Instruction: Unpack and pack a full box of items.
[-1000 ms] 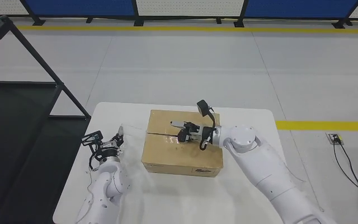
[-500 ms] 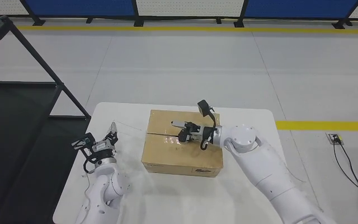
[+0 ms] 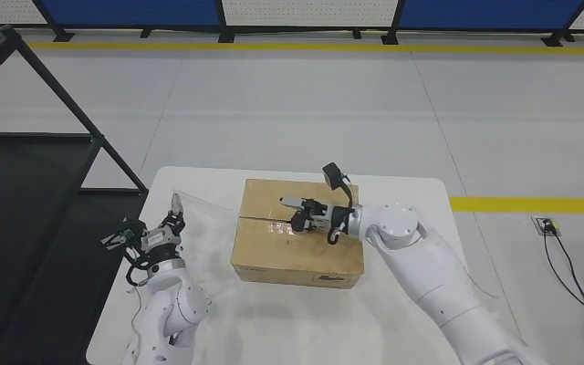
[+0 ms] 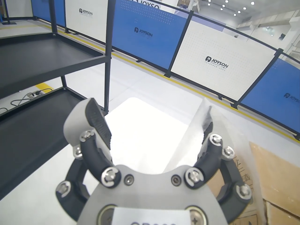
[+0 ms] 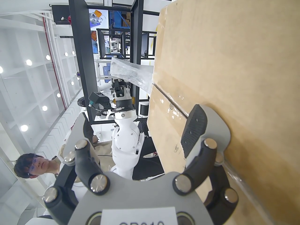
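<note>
The box [image 3: 297, 242] is matt brown cardboard. The tape [image 5: 131, 73] is clear, glossy plastic. The table [image 3: 274, 319] looks white and smooth.

A dark logo with one short word repeats on the blue and white perforated fence panels [image 4: 216, 61]. Small black printed symbols mark the brown cardboard box [image 5: 222, 71]. A white sticker [image 4: 150, 216] on the grey wrist plate [image 4: 150, 188] is cut off and unreadable.

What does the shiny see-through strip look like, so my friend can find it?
Look at the white table, then the closed brown cardboard box on it. From the box's top seam a clear plastic strip runs off to the open left tool. Nothing else nearby is see-through.
</note>
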`<state>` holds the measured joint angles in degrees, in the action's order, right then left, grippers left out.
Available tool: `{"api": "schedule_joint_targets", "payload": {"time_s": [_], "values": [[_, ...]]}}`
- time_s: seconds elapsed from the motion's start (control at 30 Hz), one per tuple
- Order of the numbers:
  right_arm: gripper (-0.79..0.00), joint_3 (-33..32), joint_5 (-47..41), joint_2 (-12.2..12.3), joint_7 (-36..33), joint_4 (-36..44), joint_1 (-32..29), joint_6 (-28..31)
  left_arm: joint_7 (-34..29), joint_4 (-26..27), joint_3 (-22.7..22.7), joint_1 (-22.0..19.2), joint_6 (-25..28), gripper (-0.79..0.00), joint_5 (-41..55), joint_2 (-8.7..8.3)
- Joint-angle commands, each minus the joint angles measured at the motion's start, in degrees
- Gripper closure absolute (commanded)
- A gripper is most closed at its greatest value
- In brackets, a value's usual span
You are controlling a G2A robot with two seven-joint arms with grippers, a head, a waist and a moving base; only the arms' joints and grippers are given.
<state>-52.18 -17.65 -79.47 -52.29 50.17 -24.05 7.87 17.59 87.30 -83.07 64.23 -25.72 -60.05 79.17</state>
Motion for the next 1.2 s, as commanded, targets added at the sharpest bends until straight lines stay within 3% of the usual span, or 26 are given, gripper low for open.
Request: {"api": "schedule_joint_targets", "payload": {"time_s": [0.0,0.3,0.63,1.17], "values": [[-0.785,-0.18,0.14,0.02,-0.09,0.09,-0.13,-0.02,-0.33,0.4,-0.36,0.06,0.09,-0.785,0.45,0.08],[-0.785,-0.94,0.59,0.09,-0.65,0.53,-0.6,0.13,-1.19,0.82,-2.76,0.01,0.4,-0.785,2.69,0.3],[-0.785,-1.89,0.86,0.21,-0.9,0.94,-1.29,0.57,-2.05,4.62,-6.02,1.08,2.38,-0.785,4.91,0.28],[-0.785,-3.96,1.78,0.85,-0.99,3.43,-3.34,0.6,-4.11,9.39,-5.83,0.51,2.78,-0.785,2.43,0.53]]}}
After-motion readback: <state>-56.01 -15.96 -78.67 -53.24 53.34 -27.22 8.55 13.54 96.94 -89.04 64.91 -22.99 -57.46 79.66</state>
